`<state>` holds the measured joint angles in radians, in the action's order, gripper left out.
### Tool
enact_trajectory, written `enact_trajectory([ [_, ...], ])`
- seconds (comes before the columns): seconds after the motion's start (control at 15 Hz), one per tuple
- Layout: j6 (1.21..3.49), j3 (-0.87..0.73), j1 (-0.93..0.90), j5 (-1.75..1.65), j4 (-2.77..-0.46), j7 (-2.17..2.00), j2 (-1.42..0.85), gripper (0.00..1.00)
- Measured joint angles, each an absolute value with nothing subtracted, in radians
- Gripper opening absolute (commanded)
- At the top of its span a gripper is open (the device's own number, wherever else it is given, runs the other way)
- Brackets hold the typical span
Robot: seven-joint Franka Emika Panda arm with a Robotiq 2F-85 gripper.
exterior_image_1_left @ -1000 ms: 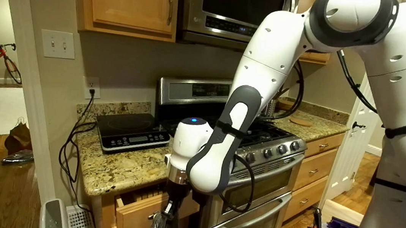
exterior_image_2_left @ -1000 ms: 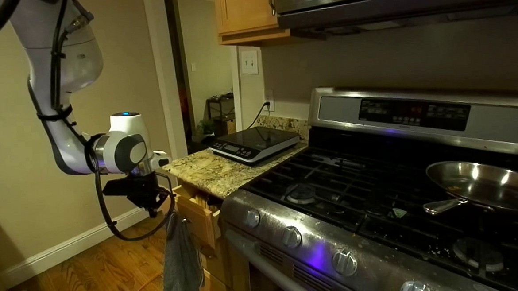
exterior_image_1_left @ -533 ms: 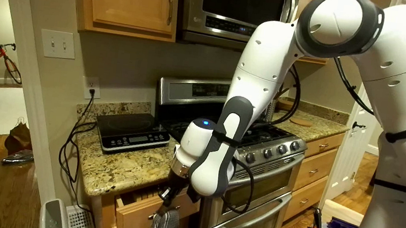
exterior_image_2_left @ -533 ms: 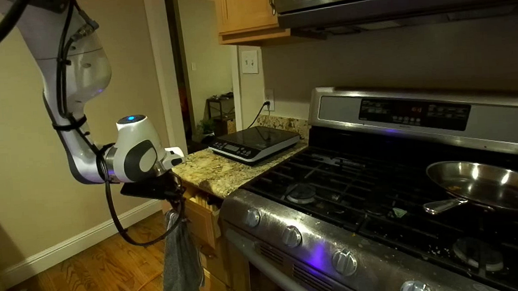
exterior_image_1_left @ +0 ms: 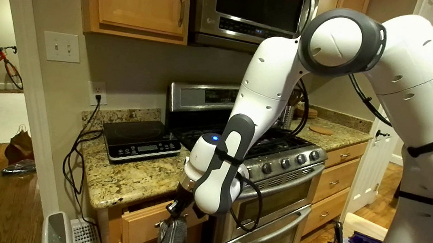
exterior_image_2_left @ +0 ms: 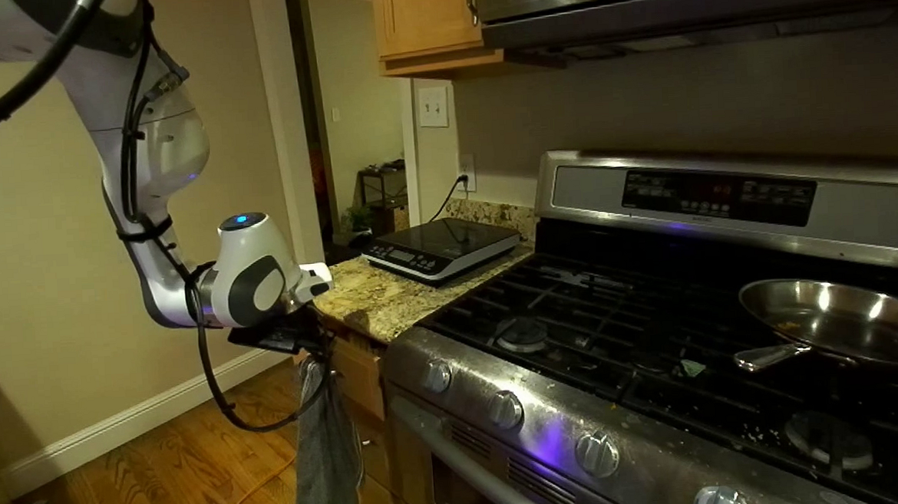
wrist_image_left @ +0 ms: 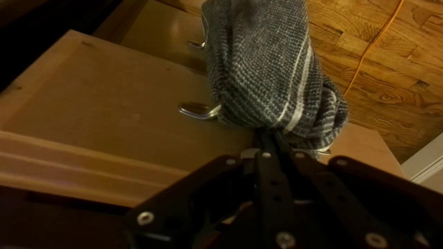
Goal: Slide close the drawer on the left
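Claw pressed together at the towel; drawer ajar

Your claw is not spread. In the wrist view its two fingers lie side by side, nearly parallel, with only a sliver between them. The tips run up to the folded top edge of the towel, at the drawer's handle. Whether towel or handle sits between the tips is hidden, so you cannot claim a grip on either from these views.

The drawer lies directly under the worktop, just left of the range in an exterior view. Its front stands proud of the cabinet, with a dark gap along the top edge. The towel hangs over the handle and down past the drawer's lower edge; both ends of the handle show beside it in the wrist view. A lower drawer sits beneath.

Your arm enters from the right in an exterior view and leads down to the claw, which is tilted in front of the drawer. On the worktop you have a hob. On the range, well apart from the claw, sits a pan.
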<state>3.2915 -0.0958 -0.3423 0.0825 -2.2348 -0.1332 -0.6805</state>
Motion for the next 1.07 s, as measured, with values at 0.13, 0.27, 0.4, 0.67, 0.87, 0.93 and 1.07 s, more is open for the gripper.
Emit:
enact_trajectory([
  [0.13,3.299,-0.123,-0.364,0.091,-2.214,-0.133,-0.696,0.06],
  [0.27,3.302,-0.16,-0.4,0.105,-2.202,-0.133,-0.704,0.05],
  [0.4,3.306,-0.175,-0.426,0.11,-2.204,-0.132,-0.706,0.31],
  [0.67,3.312,-0.119,-0.432,0.084,-2.267,-0.077,-0.631,0.49],
  [0.87,3.254,-0.051,-0.426,0.058,-2.35,-0.047,-0.528,0.69],
  [0.93,3.199,-0.023,-0.417,0.05,-2.372,-0.044,-0.492,0.75],
  [1.07,3.078,0.023,-0.399,0.036,-2.401,-0.044,-0.432,0.63],
])
